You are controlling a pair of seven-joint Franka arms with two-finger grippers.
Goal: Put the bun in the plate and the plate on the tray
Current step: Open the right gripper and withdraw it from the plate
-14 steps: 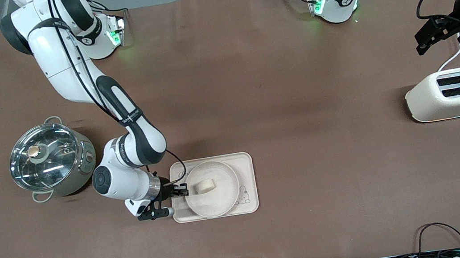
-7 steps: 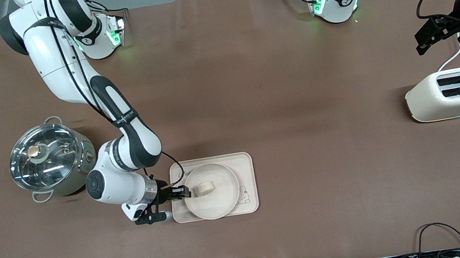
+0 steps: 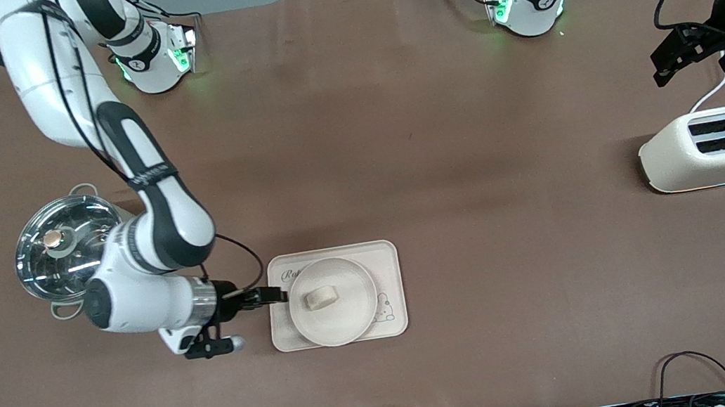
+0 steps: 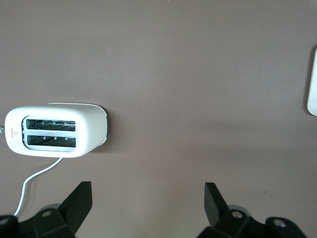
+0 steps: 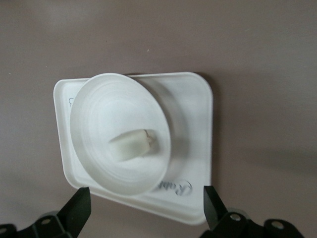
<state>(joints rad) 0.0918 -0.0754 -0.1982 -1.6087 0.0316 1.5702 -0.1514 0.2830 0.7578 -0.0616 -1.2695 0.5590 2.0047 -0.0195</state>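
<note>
The bun lies in the middle of the plate, and the plate rests on the tray. The plate sits toward the tray's edge nearer the front camera and toward its right-arm end; it covers nearly half of the tray. The tray's lettering is cut off by the plate rim in the front view, with only the first letters readable. The rabbit drawing is likewise partly covered. In the right wrist view the lettering shows at one corner of the tray. The bun and plate are fully in frame there.

The right gripper is beside the tray's edge at the right-arm end, just clear of the plate rim. Its fingers are spread wide and empty (both tips show in the right wrist view, well apart, with nothing between them). The right arm's forearm hides part of the lidded steel pot.

The left arm waits at its own end of the table. The left gripper hangs above the table near the toaster, released and holding nothing. Its fingers stand apart in the left wrist view. The toaster there shows both slots. The toaster's white cord runs out of frame. A sliver of the tray is cut off at the frame edge.
</note>
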